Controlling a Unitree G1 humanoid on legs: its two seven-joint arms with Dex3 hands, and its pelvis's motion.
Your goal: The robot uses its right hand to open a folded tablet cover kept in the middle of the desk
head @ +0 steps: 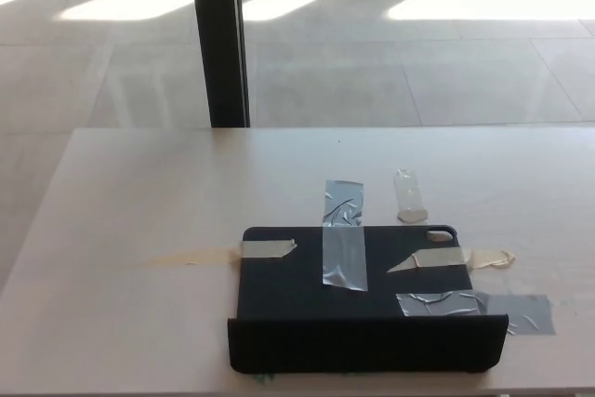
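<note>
A black tablet cover lies flat near the front middle of the pale desk. Its near edge stands up as a low flap along the front. Strips of grey tape and beige tape hold it to the desk, with more grey tape at its right side. Neither of my hands shows in the head view.
A small clear piece of tape or plastic lies on the desk just behind the cover. A dark vertical post stands beyond the desk's far edge, over a tiled floor with sunlit patches.
</note>
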